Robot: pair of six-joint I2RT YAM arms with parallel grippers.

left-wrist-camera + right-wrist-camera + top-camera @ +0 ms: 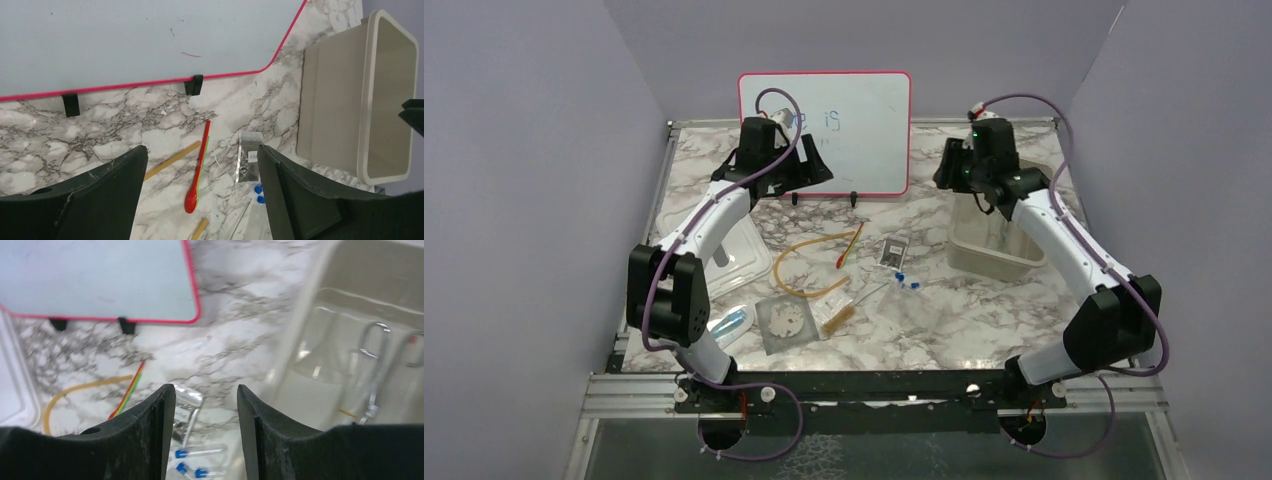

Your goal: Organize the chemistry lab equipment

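The amber tubing loop [809,265] lies mid-table with a red spoon at its end. A clear packet [891,252] and tiny blue-capped tubes [906,282] lie to its right. A grey gauze mat [785,322] and a bristle brush [839,318] lie nearer the front. My left gripper [809,170] hangs open and empty in front of the whiteboard; its wrist view [201,150] shows the spoon [197,175] and packet [248,159] below. My right gripper [949,172] is open and empty beside the bin; its wrist view [205,390] shows the blue-capped tubes [200,452] below.
The red-framed whiteboard [824,130] stands at the back centre. The beige bin [994,262] sits at right, with metal tongs [375,365] inside. Its clear lid [739,255] lies at left. A clear bag [729,322] lies near the left arm's base.
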